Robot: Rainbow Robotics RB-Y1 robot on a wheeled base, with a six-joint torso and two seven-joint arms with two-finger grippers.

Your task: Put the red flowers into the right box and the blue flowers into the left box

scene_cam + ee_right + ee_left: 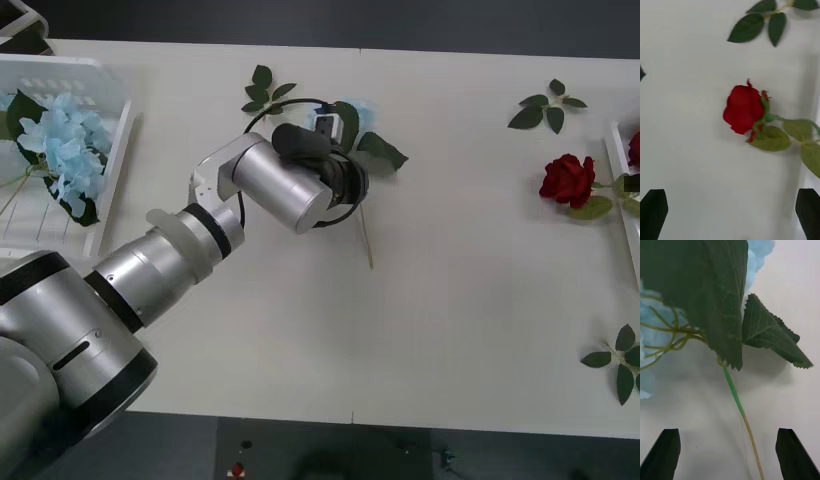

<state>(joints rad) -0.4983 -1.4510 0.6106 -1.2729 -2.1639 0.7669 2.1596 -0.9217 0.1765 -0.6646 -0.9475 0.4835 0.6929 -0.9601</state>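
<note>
Left jaws (729,453) spread wide over a blue flower's stem (738,407) on the desk (450,330).
Right jaws (730,213), also spread, hover above a red rose (743,108); my left grip might catch only leaves, missing that thin stem.

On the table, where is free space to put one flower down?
Bare table lies between the blue flower under the left pincer and the red rose at the right box. Crowded: the left box, which holds blue blooms. The right pincer is above the rose.
</note>
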